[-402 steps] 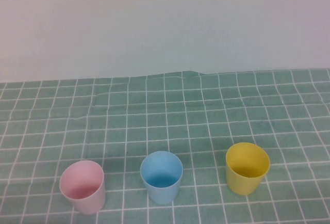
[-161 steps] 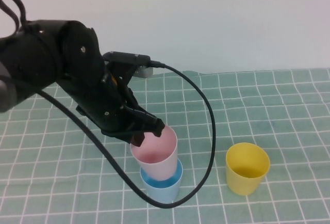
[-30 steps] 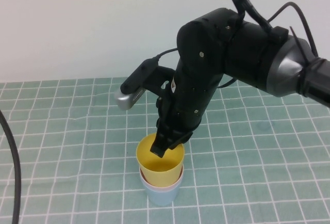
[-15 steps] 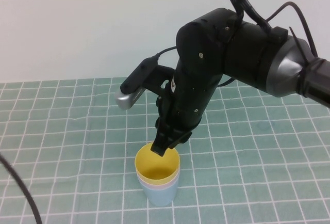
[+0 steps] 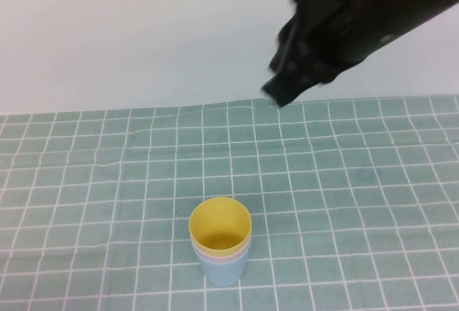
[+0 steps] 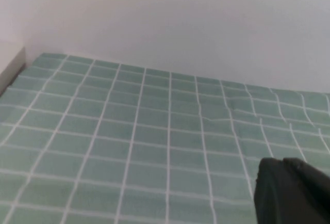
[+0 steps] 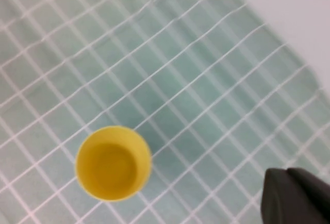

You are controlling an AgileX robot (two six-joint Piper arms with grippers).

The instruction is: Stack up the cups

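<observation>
The three cups stand nested in one stack at the front centre of the table. The yellow cup is on top, a thin rim of the pale pink cup shows under it, and the light blue cup is at the bottom. My right gripper is shut and empty, raised high and back to the right of the stack. In the right wrist view the yellow cup shows from above, well apart from the right gripper. My left gripper is shut and empty over bare cloth, outside the high view.
A green cloth with white grid lines covers the table and has a small ridge at its back edge. A plain white wall stands behind it. A pale surface edge shows beside the cloth in the left wrist view.
My right gripper has let go of the yellow cup, lifted up and moved back to the right. The yellow cup sits nested on the pink and blue cups.
</observation>
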